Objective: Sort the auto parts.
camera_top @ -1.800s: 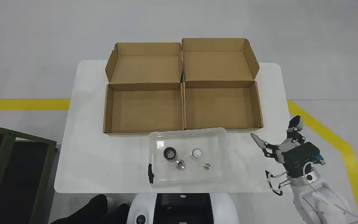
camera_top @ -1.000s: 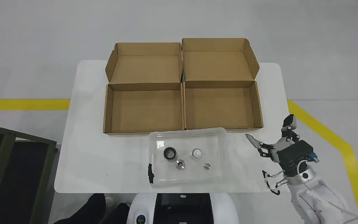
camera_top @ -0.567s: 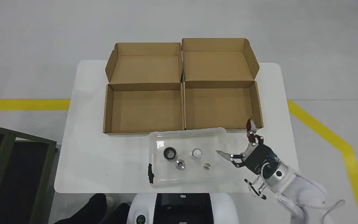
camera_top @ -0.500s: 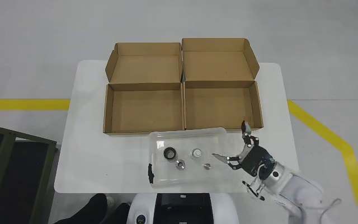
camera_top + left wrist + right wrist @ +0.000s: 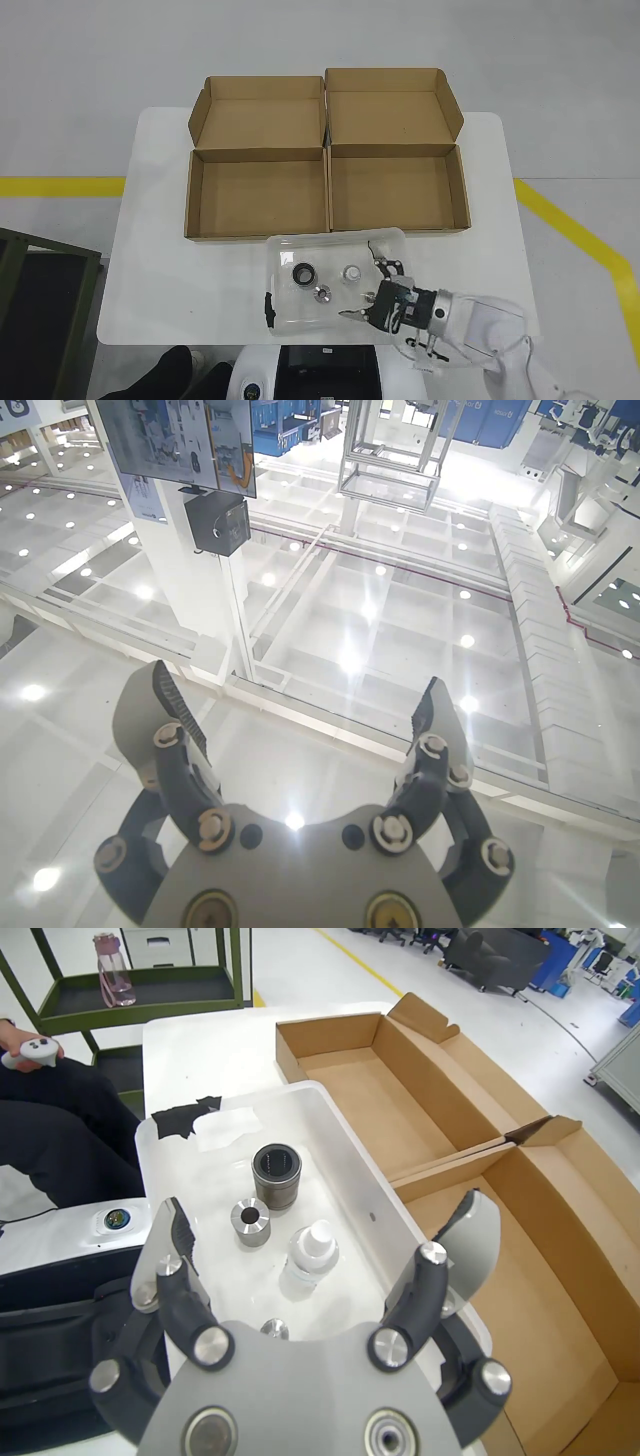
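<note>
Parts for sorting stand together in a clear plastic tray at the near edge of the tabletop, just in front of two open cardboard boxes, the left box and the right box, both bare inside.

The right gripper hangs over the tray's right end with its jaws spread wide and nothing between them. The left gripper is also wide open and empty, and it points up at the ceiling.

- **Dark bearing**: it stands upright. It is likely stiff, dense and smooth-sided, so a hold across its barrel at mid-height should serve best.
- **Steel bushing**: it sits just beside the bearing. It looks short, heavy for its size and slick, so it wants a square, firm pinch low on its wall.
- **White-capped bottle**: it is probably light and easy to tip. The body below the cap is the safer place to take it.
- **Small round metal piece**: it sits nearest the right gripper and is partly hidden behind it. It may be a cap or a nut. Because it is low, the fingers would have to come down close to the tray floor.
</note>
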